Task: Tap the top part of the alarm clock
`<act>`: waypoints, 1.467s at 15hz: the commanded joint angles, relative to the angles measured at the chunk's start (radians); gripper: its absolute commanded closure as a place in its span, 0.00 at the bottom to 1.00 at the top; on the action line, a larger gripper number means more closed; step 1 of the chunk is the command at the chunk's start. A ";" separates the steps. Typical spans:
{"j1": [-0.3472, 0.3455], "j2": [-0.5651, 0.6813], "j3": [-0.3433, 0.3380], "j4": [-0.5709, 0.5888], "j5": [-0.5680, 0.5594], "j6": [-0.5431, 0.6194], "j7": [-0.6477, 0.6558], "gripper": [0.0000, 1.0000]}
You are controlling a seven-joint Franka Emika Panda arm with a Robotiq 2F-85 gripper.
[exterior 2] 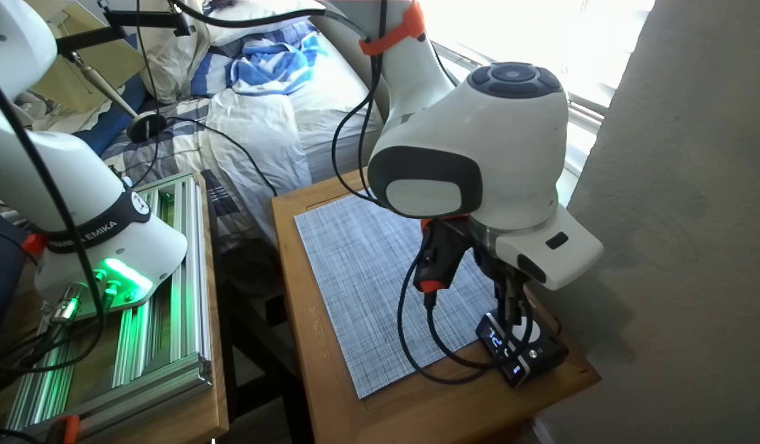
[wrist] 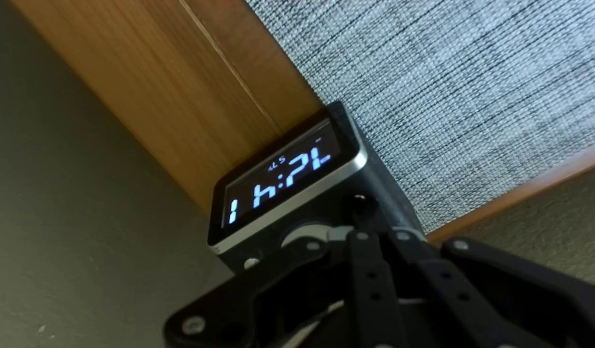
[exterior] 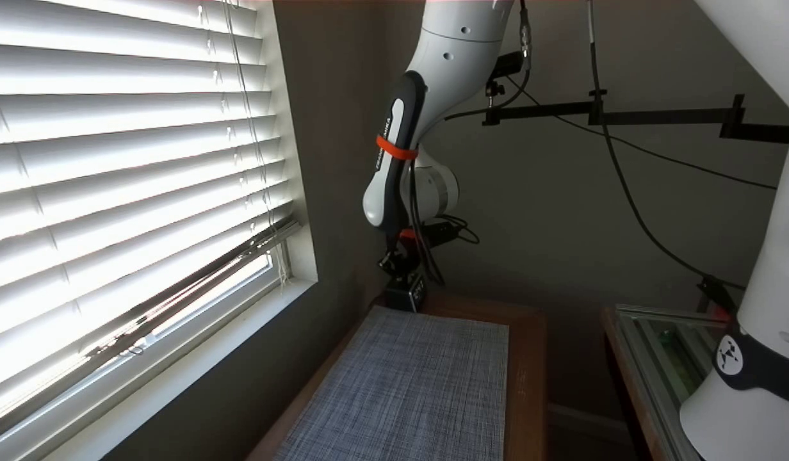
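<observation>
The black, boxy alarm clock (wrist: 288, 193) has black fingers (wrist: 365, 256), clenched together, over its dark top part (wrist: 321, 208), contact unclear. In an exterior view it stands at four o'clock on the brown wooden counter (exterior 2: 411, 416), a grey woven mat (exterior 2: 367, 283) toward ten.

Wrist view close above clock (wrist: 290, 181), exterior views sharing table (exterior 2: 429, 407)

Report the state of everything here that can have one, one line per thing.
Alarm clock, upright and lit.
Claw, shut; whether it touches the alarm clock is unclear.
Blinds, lowered, with a gap underneath.
Robot base light, on, green.
Mat, spread flat.
Bed, unmade.
Blue-and-white cloth, bunched up.
</observation>
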 commanded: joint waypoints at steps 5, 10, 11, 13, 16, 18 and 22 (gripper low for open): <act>-0.020 0.058 0.017 0.024 0.024 0.048 0.001 1.00; -0.020 0.028 0.017 0.012 0.021 0.045 -0.005 1.00; -0.019 0.022 0.016 0.008 0.019 0.048 -0.006 1.00; -0.016 0.011 0.014 0.000 0.016 0.052 -0.008 1.00; -0.014 -0.004 0.010 -0.009 0.011 0.053 -0.010 1.00; -0.011 -0.014 0.007 -0.016 0.009 0.066 -0.010 1.00; -0.005 -0.026 0.002 -0.024 0.004 0.079 -0.008 0.93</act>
